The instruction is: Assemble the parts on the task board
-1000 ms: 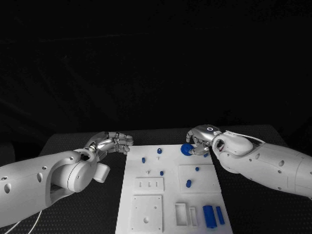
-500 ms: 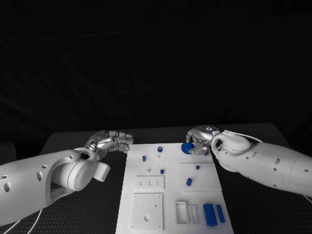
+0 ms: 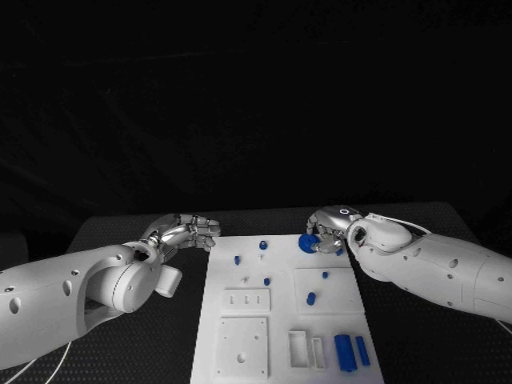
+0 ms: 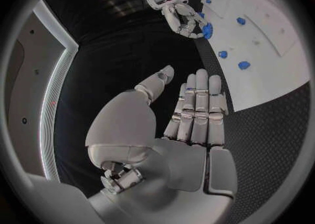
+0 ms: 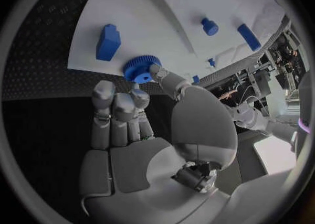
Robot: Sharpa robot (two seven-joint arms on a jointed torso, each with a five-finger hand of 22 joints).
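Note:
The white task board (image 3: 242, 340) lies in the middle of the table. At the board's far right corner my right hand (image 3: 330, 225) pinches a blue toothed gear (image 3: 310, 242) between thumb and fingers; the right wrist view shows the gear (image 5: 141, 68) close over the board's edge (image 5: 164, 3), next to a blue block (image 5: 108, 42). My left hand (image 3: 187, 230) hovers just off the board's far left corner. In the left wrist view that hand (image 4: 190, 121) holds nothing, fingers stretched out side by side and thumb apart. Small blue pegs (image 3: 262, 246) stand on the far half of the board.
Two blue bars (image 3: 344, 352) lie at the board's near right, beside narrow slots (image 3: 297, 350). More pegs (image 3: 310, 298) stand on the raised right panel. Black table surface (image 3: 130, 232) runs along both sides of the board.

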